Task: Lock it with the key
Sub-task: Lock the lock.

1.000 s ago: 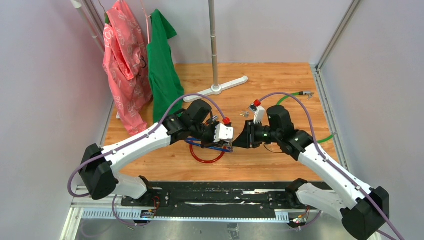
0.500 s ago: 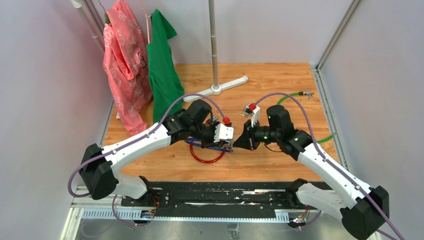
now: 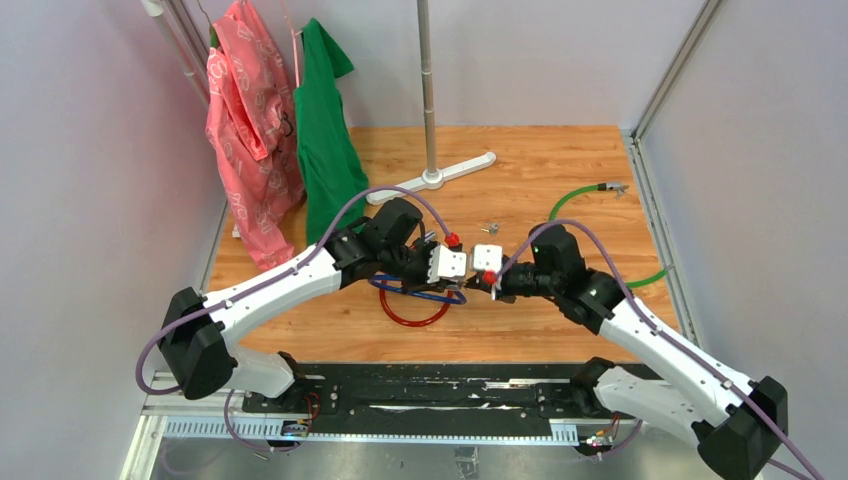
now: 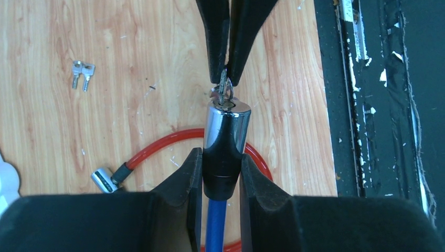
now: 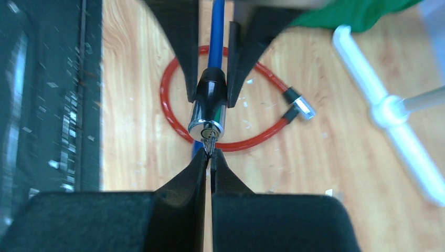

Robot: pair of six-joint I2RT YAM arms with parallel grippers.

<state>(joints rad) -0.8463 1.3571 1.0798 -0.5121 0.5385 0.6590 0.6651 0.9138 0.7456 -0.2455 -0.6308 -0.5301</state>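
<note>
My left gripper (image 4: 221, 157) is shut on the black collar of the blue cable lock's chrome cylinder (image 4: 226, 126), holding it well above the wooden floor. The key (image 4: 224, 89), a tiny silvery piece, sticks in the cylinder's end face. My right gripper (image 5: 210, 153) is shut on the key (image 5: 210, 140), facing the left gripper head-on. In the top view both grippers meet at mid-floor, the right gripper (image 3: 487, 283) beside the left gripper (image 3: 462, 285). The blue cable (image 4: 215, 226) runs back between the left fingers.
A red cable loop (image 4: 157, 144) lies on the floor under the lock. Two spare keys (image 3: 489, 229) lie behind the grippers, and a green cable (image 3: 575, 200) at the back right. A white stand base (image 3: 432, 178) and hanging pink and green clothes (image 3: 290, 130) are at the back.
My right gripper has rolled its wrist, shifted slightly left and shut on the key in the lock. The left arm and the lock have stayed where they were.
</note>
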